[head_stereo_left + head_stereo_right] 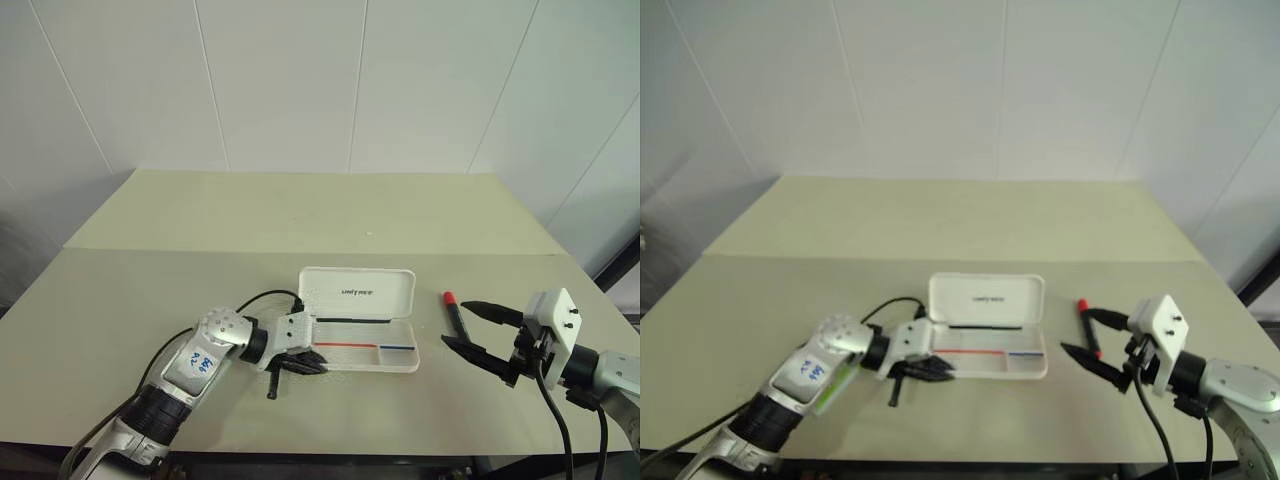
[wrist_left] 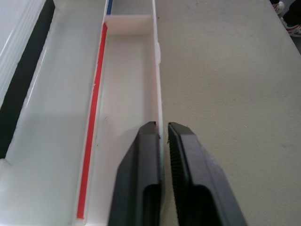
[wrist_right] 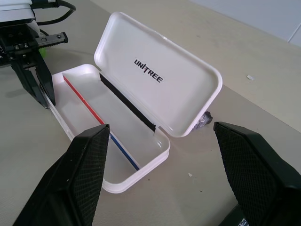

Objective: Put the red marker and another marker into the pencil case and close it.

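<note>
The case (image 1: pixel 360 345) is seen lying open; the left gripper (image 2: pixel 162 136) is held at its rim, fingers slightly apart; the right gripper (image 1: pixel 468 328) is spread wide beside the red marker (image 1: pixel 456 312).

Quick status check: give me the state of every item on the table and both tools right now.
pencil case: open, lid raised, tray looks empty.
red marker: lying on the table, outside the case.
left tool: nearly shut, at the tray's near wall.
right tool: open, holding nothing.

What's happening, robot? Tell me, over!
Left gripper nearly shut at the open pencil case's near wall, holding nothing. Right gripper open by the red marker on the table. Nothing blocking.
</note>
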{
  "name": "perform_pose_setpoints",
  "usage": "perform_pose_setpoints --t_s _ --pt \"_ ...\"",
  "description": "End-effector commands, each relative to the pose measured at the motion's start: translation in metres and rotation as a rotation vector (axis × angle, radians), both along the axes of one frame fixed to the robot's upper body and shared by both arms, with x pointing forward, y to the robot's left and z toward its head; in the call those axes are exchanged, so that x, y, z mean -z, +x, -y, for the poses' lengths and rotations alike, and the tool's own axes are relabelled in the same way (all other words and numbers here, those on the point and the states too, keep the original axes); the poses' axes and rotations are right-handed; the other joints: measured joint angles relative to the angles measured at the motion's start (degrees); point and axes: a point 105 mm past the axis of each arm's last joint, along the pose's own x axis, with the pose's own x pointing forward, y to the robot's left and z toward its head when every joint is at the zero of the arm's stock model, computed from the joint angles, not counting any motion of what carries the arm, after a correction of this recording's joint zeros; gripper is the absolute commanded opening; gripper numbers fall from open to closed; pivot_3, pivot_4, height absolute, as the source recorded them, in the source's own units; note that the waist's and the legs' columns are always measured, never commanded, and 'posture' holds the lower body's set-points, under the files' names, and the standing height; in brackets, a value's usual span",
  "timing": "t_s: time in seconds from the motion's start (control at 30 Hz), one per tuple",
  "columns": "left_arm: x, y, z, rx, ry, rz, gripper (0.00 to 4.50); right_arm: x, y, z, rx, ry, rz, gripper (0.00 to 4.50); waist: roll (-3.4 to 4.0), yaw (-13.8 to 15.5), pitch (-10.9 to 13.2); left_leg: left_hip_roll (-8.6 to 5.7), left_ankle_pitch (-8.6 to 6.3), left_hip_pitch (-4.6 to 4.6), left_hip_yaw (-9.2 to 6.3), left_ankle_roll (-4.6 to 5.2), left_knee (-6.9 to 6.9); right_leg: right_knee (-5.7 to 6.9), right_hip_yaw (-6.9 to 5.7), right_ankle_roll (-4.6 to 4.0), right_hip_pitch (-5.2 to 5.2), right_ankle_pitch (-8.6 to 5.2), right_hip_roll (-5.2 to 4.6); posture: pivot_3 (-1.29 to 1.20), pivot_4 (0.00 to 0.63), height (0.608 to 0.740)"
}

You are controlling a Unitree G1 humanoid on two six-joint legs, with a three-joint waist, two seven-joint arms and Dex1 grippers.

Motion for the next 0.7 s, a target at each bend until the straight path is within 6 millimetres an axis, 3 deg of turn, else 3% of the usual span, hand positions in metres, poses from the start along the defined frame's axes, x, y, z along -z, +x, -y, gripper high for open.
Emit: perform_pose_setpoints --t_s 0.03,0.33,0.7 --pt "-0.002 -0.006 0.002 0.013 -0.001 0.001 1.57 -0.014 -0.003 0.001 -0.004 -0.021 0.053 4.5 0.0 0.0 0.0 0.0 0.0 0.0 0.0 0.0 -0.01 0.0 0.0 0.0 0.0 0.0 0.0 0.0 0.15 0.74" --pt "-0.009 -0.022 0.006 0.023 -0.025 -0.025 4.47 -0.014 -0.002 0.0 -0.009 -0.023 0.051 4.5 0.0 0.0 0.0 0.0 0.0 -0.03 0.0 0.0 -0.02 -0.05 0.0 0.0 0.0 0.0 0.0 0.0 0.15 0.74" --pt "-0.029 -0.033 0.005 0.039 -0.087 -0.035 4.47 -0.011 0.001 -0.002 -0.014 -0.017 0.044 4.5 0.01 0.0 0.0 0.01 -0.01 -0.07 0.0 0.01 -0.04 -0.24 0.0 -0.03 0.0 -0.02 0.0 0.0 0.15 0.74"
